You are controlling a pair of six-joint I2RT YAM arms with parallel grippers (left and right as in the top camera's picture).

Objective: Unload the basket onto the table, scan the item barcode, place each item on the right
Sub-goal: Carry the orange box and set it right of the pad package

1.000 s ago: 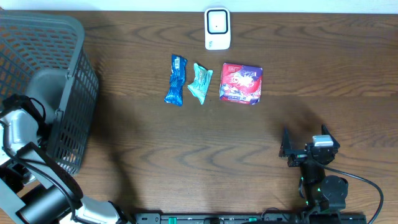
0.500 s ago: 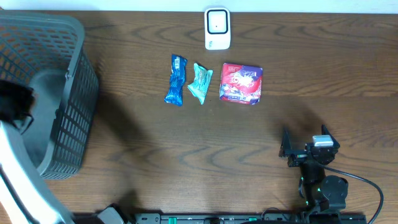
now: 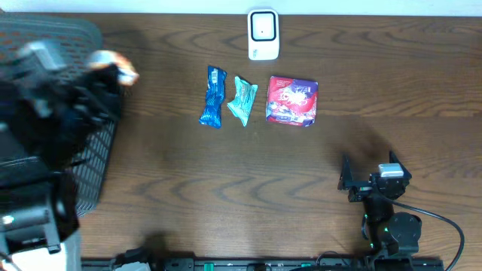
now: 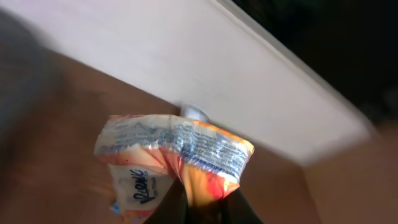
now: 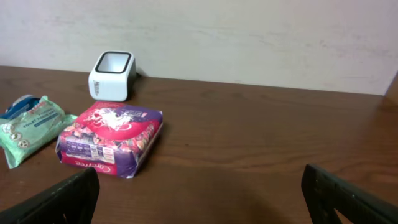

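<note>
Dark wood-grain table [image 3: 226, 188]; plain white wall [image 5: 249, 37] behind far edge. Barcode scanner [image 3: 263, 34] at far edge. Left end effector [image 4: 202, 200] clamped on orange tissue pack [image 4: 174, 155]; right end effector [image 5: 202, 194] spread wide, empty.

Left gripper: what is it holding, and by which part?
The left gripper is shut on an orange tissue packet, pinching its crumpled lower edge. The right gripper holds nothing.

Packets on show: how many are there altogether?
4. A blue packet, green packet and purple packet lie in a row mid-table; an orange packet is gripped by the left gripper. The basket may hide more.
</note>
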